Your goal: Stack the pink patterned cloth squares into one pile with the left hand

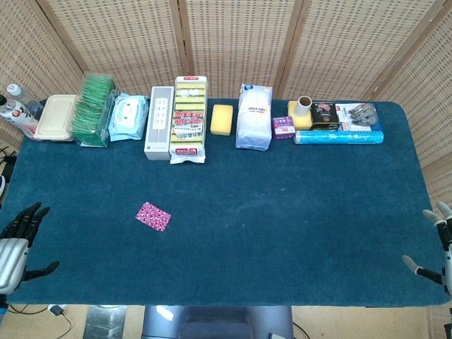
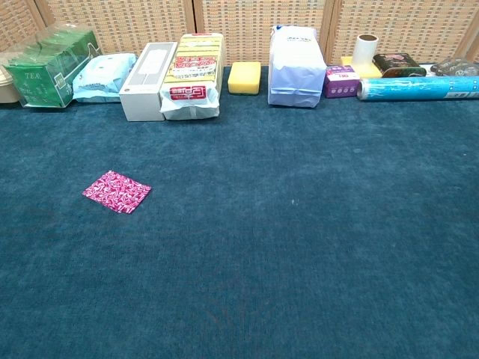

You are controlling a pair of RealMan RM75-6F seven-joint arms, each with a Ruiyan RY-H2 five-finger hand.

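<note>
One pile of pink patterned cloth squares [image 1: 153,216] lies flat on the blue table cover [image 1: 282,212], left of centre; the chest view shows the same pink cloth [image 2: 117,191] at its left. My left hand [image 1: 18,240] hangs at the table's front left edge, well left of the cloth, fingers spread and holding nothing. Over at the front right edge, my right hand [image 1: 436,247] is also spread with nothing in it. Neither hand appears in the chest view.
Along the back edge stand a beige lunch box [image 1: 55,117], green tea packs [image 1: 94,109], wet wipes [image 1: 128,117], a white box [image 1: 159,122], a sponge pack [image 1: 190,119], a yellow sponge [image 1: 222,119], a white bag [image 1: 254,116] and a blue roll [image 1: 339,136].
</note>
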